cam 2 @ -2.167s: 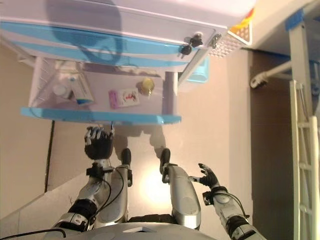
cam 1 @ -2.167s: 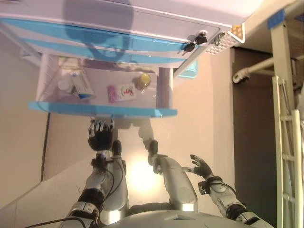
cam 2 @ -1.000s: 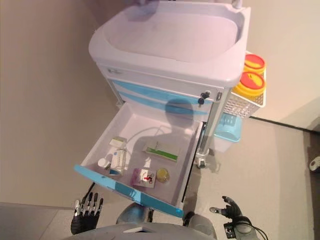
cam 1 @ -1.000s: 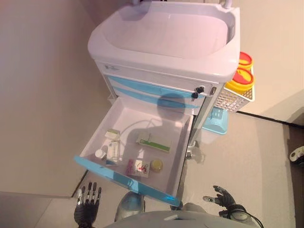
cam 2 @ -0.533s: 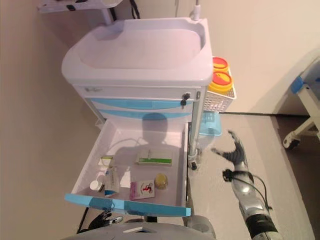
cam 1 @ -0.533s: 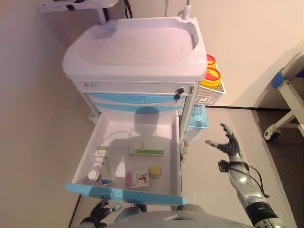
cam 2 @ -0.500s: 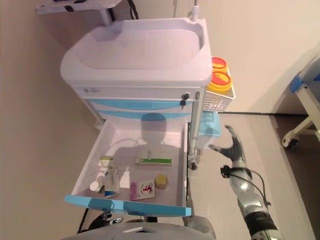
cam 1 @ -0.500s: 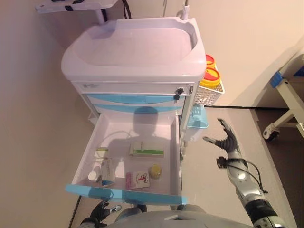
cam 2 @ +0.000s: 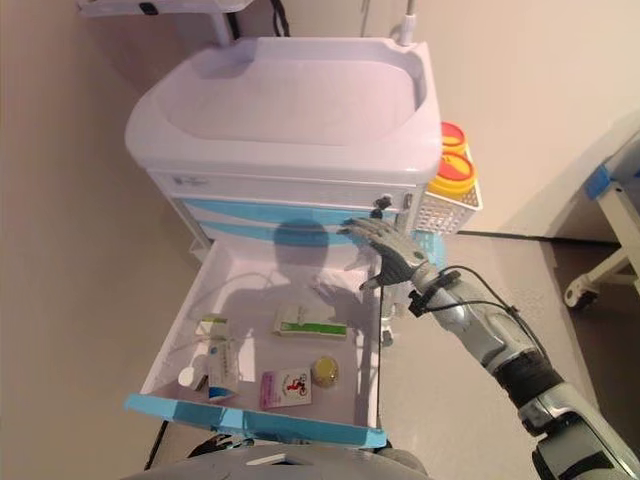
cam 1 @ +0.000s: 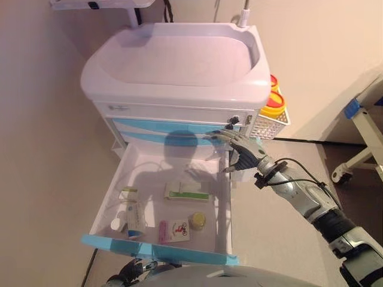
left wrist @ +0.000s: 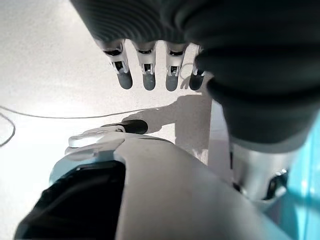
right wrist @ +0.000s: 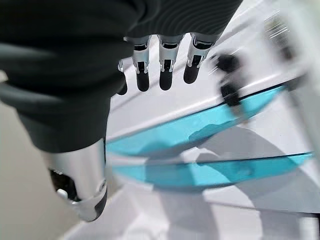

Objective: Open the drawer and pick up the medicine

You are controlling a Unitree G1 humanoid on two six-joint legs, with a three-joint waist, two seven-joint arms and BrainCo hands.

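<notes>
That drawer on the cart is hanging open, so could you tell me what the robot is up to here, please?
The drawer of the medical cart is pulled out, with a green-and-white medicine box, a pink packet, a small yellow jar and a few more items inside. The right robot hand, fingers open, is above the drawer's back right corner and holds nothing. The left robot hand is low, below the drawer front, also empty. No medicine is picked up yet.

Silver-grey arms, dark ribbed wrist covers, dark-tipped silver fingers (right wrist: 164, 70)
</notes>
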